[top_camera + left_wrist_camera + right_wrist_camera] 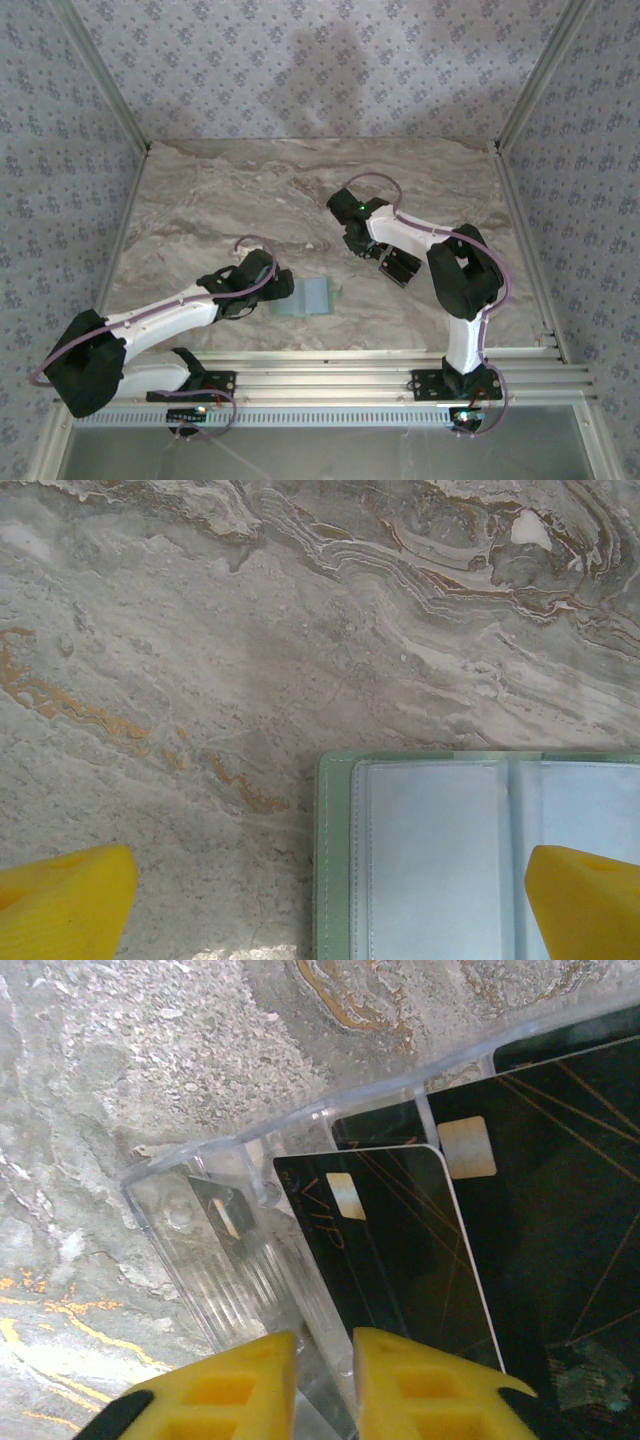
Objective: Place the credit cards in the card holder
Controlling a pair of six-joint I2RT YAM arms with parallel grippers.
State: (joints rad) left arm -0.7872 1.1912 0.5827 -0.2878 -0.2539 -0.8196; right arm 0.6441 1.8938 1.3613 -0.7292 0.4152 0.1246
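The card holder point(308, 297) lies open and flat on the marble table, pale green with clear inner sleeves point(430, 860). My left gripper point(285, 288) hovers over its left edge, jaws wide open point(325, 905) and nothing between them. Black credit cards point(400, 1250) with gold lines and small pale chips stand stacked in a clear plastic box point(200, 1250). My right gripper point(325, 1380) is at this box with only a narrow gap between its yellow fingers. The box's clear wall lies in that gap, and the front card's lower edge runs behind the right finger point(430, 1390). Whether they pinch anything is unclear.
A second black card point(560, 1210) leans behind the front one. In the top view my right gripper point(360, 245) points down at mid-table, partly hiding the box. Aluminium rails point(380, 375) run along the near edge, and patterned walls enclose the table.
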